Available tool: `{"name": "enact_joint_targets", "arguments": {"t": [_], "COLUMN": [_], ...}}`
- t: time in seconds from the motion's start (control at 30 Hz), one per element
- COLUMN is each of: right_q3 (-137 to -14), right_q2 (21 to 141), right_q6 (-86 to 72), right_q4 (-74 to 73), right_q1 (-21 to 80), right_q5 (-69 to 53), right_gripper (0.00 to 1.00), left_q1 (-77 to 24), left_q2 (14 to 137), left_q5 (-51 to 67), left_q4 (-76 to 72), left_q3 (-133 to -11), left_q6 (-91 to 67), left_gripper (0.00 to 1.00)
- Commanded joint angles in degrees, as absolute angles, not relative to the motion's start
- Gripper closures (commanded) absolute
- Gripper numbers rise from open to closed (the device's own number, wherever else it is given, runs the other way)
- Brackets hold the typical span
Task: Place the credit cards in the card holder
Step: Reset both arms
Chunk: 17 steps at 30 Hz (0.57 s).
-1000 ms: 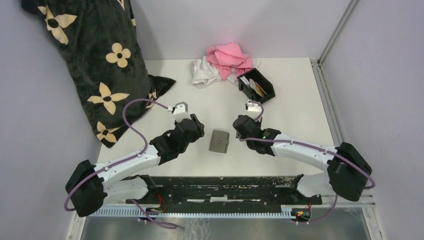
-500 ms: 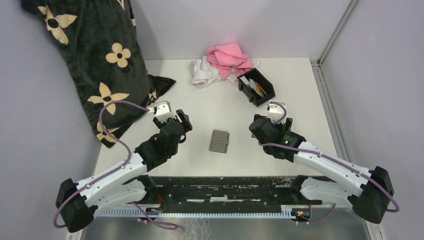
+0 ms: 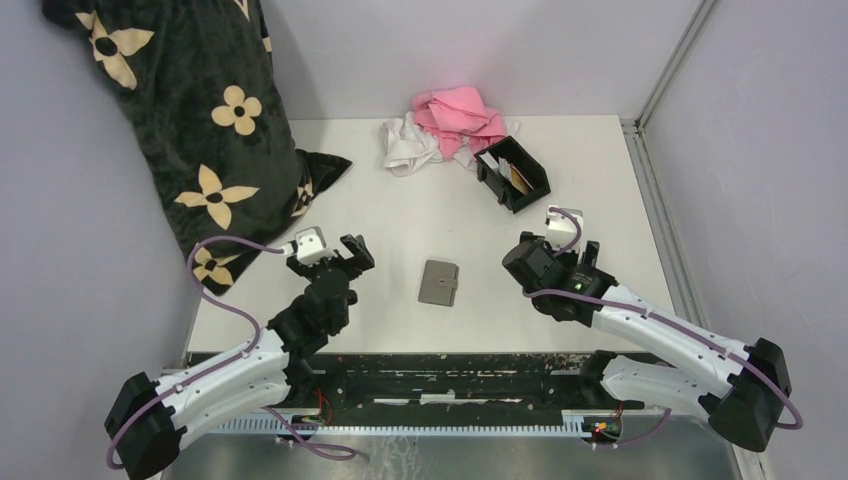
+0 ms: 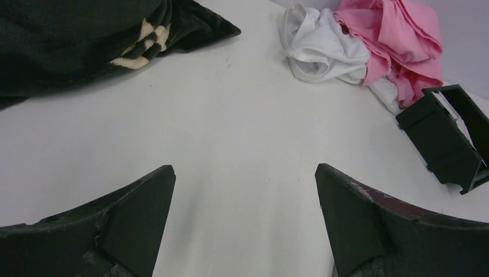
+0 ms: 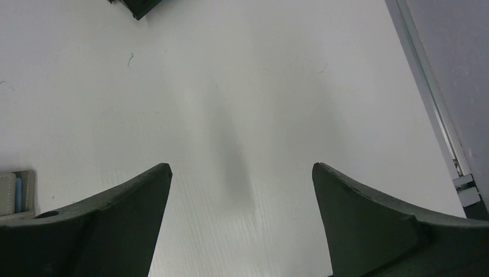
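- Left side of the table (image 3: 400, 215), toward 10 o'clock in the top view: black flower-print blanket (image 3: 190, 120) hanging down the side wall, one corner spread on the surface.
- At 12 o'clock, close to the back edge: pink cloth (image 3: 458, 112) heaped partly over a white cloth (image 3: 408, 145), both just beside the far end of the bin (contact cannot be told).
- Near table centre: flat grey card holder, closed, lying between the two arms and apart from both.
- At 1 o'clock from centre: black bin, set askew, open top upward.
- Inside it, standing on edge: credit cards (image 3: 516, 178), one tan face and one white face visible.
- Left gripper (image 3: 330, 257): jaws spread wide, empty, over bare table. Bin at 2 o'clock from it, well apart, with only bare table between them; seen at the right edge of the left wrist view.
- Right gripper (image 3: 565, 248): jaws spread wide, empty, over bare table. Bin at 11 o'clock from it, near, with bare surface between; only one corner shows at the top of the right wrist view. Card holder at 9 o'clock.
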<state>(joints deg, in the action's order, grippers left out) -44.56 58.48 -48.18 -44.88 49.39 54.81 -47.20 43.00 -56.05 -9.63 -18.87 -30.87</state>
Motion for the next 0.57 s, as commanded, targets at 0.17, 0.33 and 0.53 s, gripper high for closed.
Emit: {"name": "enact_joint_targets", "arguments": {"t": [0.17, 0.33, 0.53], "right_q3": [-45.3, -44.0, -43.6], "right_q2": [58.9, 58.3, 58.4], "right_q6": [-48.9, -48.7, -48.1], "right_q4": [-45.5, -44.7, -44.2], "right_q1": [49.2, 49.2, 49.2], "right_q5": [59.7, 60.2, 60.8], "right_gripper": [0.00, 0.00, 0.00], "left_q1": [-46.9, -46.8, -46.1], "left_q2": [42.4, 44.5, 46.0], "left_q5": [-58.6, -58.2, -58.0], "left_q4": [-23.9, -25.5, -25.8], "left_q3": [-16.9, -16.6, -16.7], "left_q6": [-22.5, -21.6, -22.0], "left_gripper": [0.01, 0.01, 0.01]}}
